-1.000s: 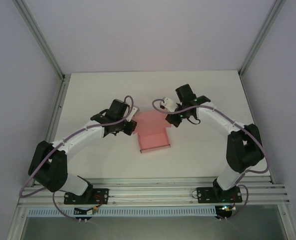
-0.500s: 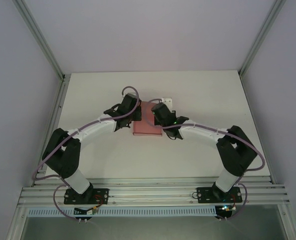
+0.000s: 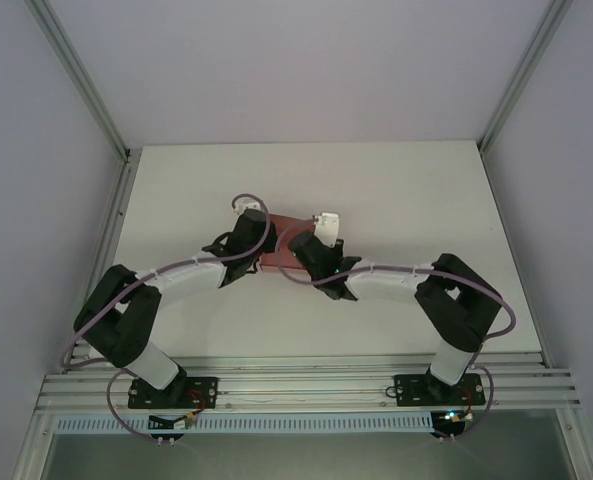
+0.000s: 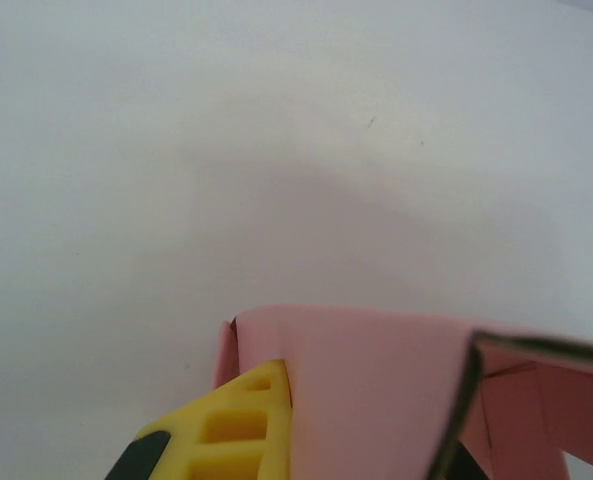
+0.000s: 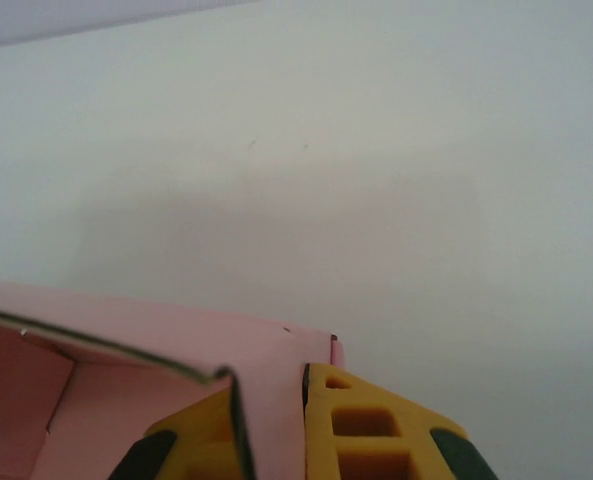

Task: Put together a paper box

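Note:
The paper box (image 3: 276,252) is pink card, partly folded, near the middle of the white table and largely covered by both wrists. My left gripper (image 3: 257,238) comes at it from the left, my right gripper (image 3: 301,252) from the right. In the left wrist view a pink wall (image 4: 376,390) stands upright against the inner face of the yellow finger (image 4: 241,425); my left gripper (image 4: 294,435) is shut on that wall, and the card hides the other finger. My right gripper (image 5: 271,430) is shut on a pink wall (image 5: 271,400) pinched between its two yellow fingers (image 5: 376,430).
The white table (image 3: 406,190) has bare room behind and on both sides of the box. Metal frame posts (image 3: 126,155) rise at the back corners. An aluminium rail (image 3: 296,385) with the two arm bases runs along the near edge.
Both wrists have turned, with the grippers still at the partly folded pink card. The card was already partly folded and is still held between the two grippers.

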